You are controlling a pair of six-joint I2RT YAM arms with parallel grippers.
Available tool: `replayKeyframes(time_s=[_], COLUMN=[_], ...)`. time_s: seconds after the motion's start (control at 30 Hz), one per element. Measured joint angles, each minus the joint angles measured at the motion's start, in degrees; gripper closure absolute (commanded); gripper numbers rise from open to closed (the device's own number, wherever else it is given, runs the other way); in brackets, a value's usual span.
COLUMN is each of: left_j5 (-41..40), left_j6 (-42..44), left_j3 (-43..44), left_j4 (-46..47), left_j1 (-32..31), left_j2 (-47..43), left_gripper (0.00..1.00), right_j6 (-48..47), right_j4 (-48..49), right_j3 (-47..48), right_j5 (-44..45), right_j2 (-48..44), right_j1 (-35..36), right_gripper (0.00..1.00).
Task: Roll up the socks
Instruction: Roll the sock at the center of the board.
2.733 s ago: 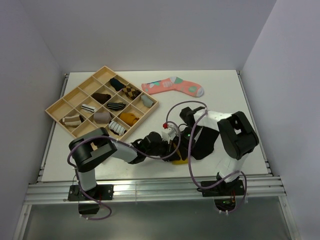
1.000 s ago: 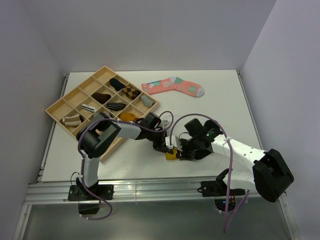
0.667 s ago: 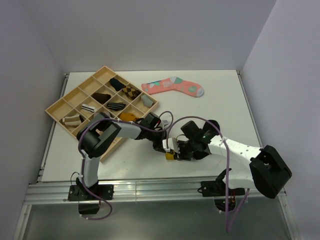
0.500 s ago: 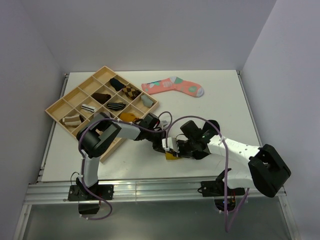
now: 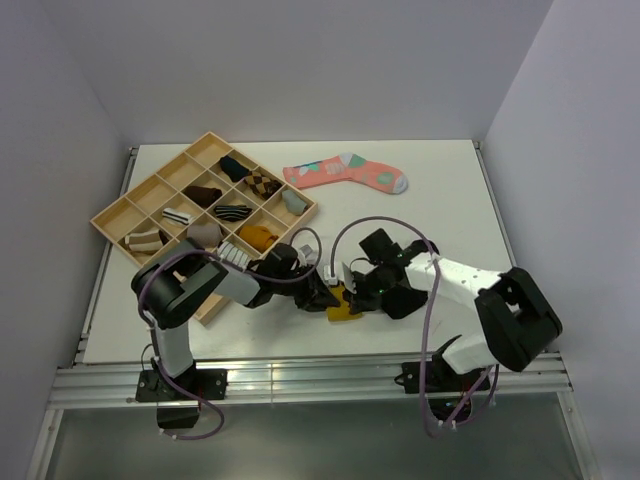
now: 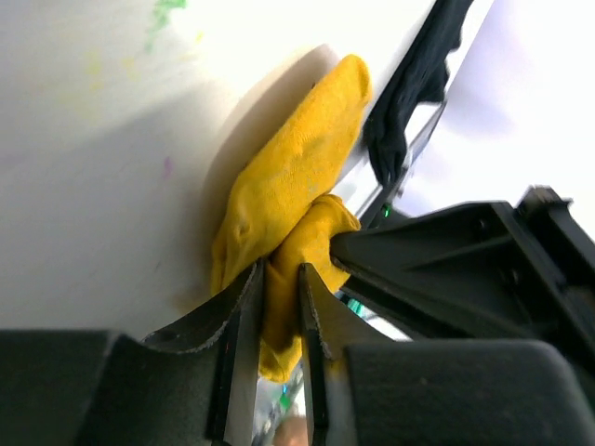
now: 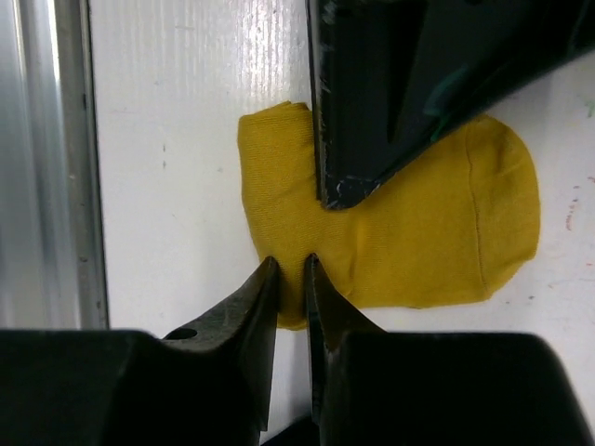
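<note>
Noting the mustard-yellow sock (image 7: 437,232) lying on the white surface (image 5: 440,200) close to the front edge, between the two arms, one end doubling over on itself.

Pinching a raised fold of that sock with the left gripper (image 6: 279,269), jaws nearly together, yellow fabric filling the gap.

Meeting it from the opposite side with the right gripper (image 7: 290,262), jaws pressing almost together on the sock's near edge, just beside the left gripper's tip.

Seeing the black sock (image 6: 423,65) in the left wrist view, dark beyond the yellow one; from above it is lying on the surface beside and partly under the right arm.

Logging, well apart at the back left, a wooden compartment tray (image 5: 152,175) holding small sock bundles (image 5: 232,212), and a pink patterned sock (image 5: 345,172) lying flat near the back of the surface.
</note>
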Motion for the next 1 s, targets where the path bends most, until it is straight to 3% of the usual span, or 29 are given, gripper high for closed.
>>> replayKeyframes(time_s=[0.57, 0.63, 1.0], left_j5=[-24.98, -27.06, -36.17], left_j6=[0.52, 3.69, 29.18], left_j3=[-18.29, -18.21, -6.51], left_j4=[17.31, 16.2, 2.51], left_j1=[-6.56, -7.85, -14.38], left_j2=[-13.2, -14.84, -20.74], left_gripper=[0.66, 0.69, 0.58], right_j6=[-3.78, -3.17, 1.68], right_j4=[-27.85, -29.64, -34.8], right_j3=[23.98, 25.49, 29.7], right_j5=[-11.21, -11.1, -8.79], right_j2=[27.82, 29.29, 33.51], right_j1=[-8.66, -8.74, -8.72], right_gripper=[0.88, 0.87, 0.86])
